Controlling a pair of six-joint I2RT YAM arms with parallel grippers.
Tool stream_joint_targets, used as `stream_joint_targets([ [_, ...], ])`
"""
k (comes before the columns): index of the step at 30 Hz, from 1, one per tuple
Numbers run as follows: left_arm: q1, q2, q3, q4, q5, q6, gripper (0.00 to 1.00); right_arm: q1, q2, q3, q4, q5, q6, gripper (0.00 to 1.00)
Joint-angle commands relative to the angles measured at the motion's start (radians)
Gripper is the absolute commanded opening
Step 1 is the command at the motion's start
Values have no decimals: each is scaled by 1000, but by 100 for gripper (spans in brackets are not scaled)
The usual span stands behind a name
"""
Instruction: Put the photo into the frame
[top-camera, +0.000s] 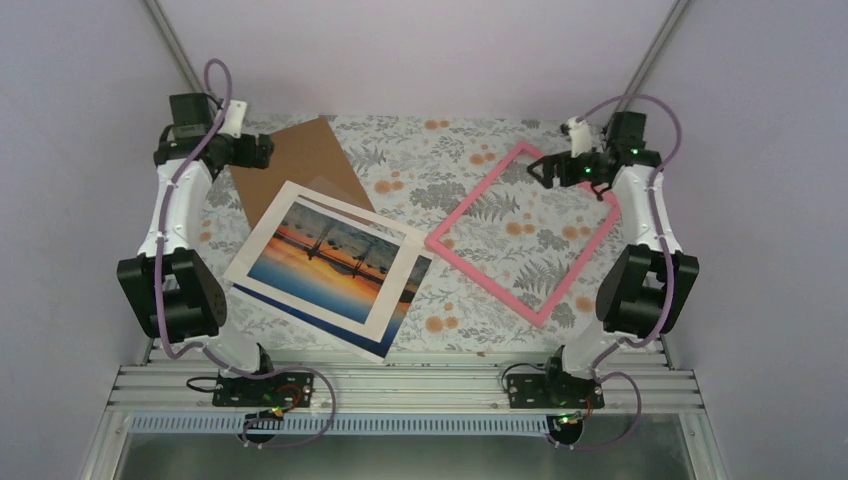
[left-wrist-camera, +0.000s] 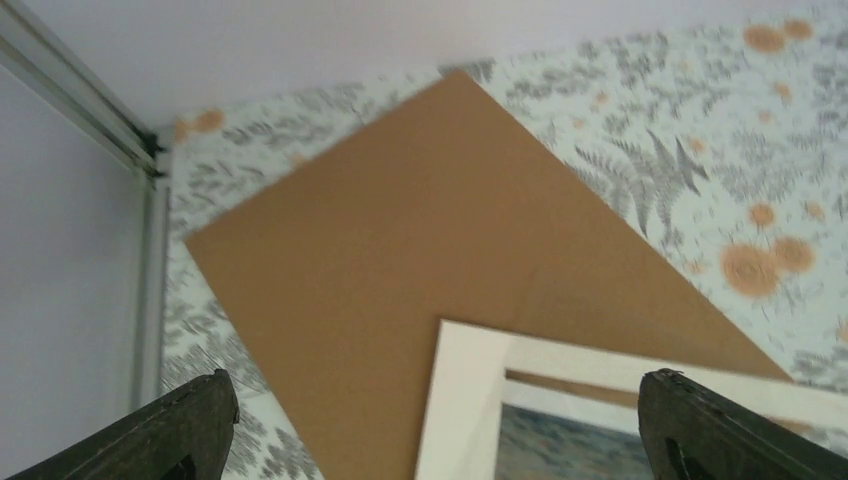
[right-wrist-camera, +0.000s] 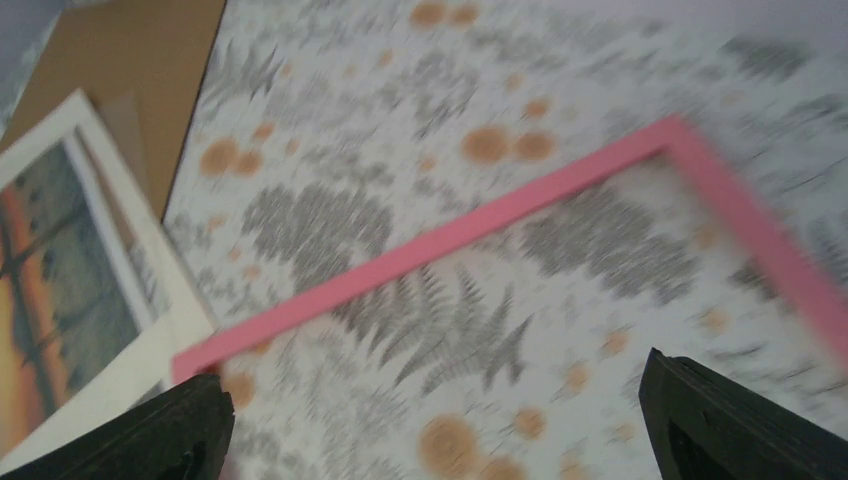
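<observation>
The photo (top-camera: 330, 262) lies flat on the left half of the bench (top-camera: 440, 140), turned at an angle. It is not in the frame (top-camera: 476, 192). A white mat board (top-camera: 262, 240) sits skewed on top of it, so the sunset shows through the mat's opening. A strip of the print's blue lower part also sticks out past the mat's near edge. The pink frame lies flat on the right half of the bench, also at an angle. It is empty, and the flowered bench covering shows through its whole opening. The mat's right corner comes just beside the frame's left corner; I cannot tell whether they touch.

A brown cardboard sheet (top-camera: 300, 160) lies at the far left, with one corner of it under the mat's far corner.

The left end effector (top-camera: 262, 152) hovers over the cardboard at the far left. Its fingers are spread wide and hold nothing. The right end effector (top-camera: 545, 168) hangs above the frame's far corner, equally wide open and empty.

By my reading, none of the task is done, because photo and frame lie apart and neither is gripped. The print probably has to be freed from under the mat first. It then has to be carried or slid to the right, turned to match the frame's angle, and laid inside the pink border.
</observation>
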Motion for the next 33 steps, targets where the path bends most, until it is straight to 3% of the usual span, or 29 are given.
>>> stream_joint_targets([
  [1,-56,-95,-117,50,-73,-3,100,100,-113,-164,0,89,-59,100],
  [12,-179,-304,-412,152,-70,47,100,416,-315,-560,-49,254,-175,100],
  [21,-242,-392,-536,255,-59,71,100,605,-325,-728,-10,381,-169,99],
  [26,-263,-397,-563,309,-66,61,100,681,-301,-782,52,461,-116,93],
  [33,-291,-396,-575,365,-55,67,100,723,-232,-785,137,616,-43,77],
])
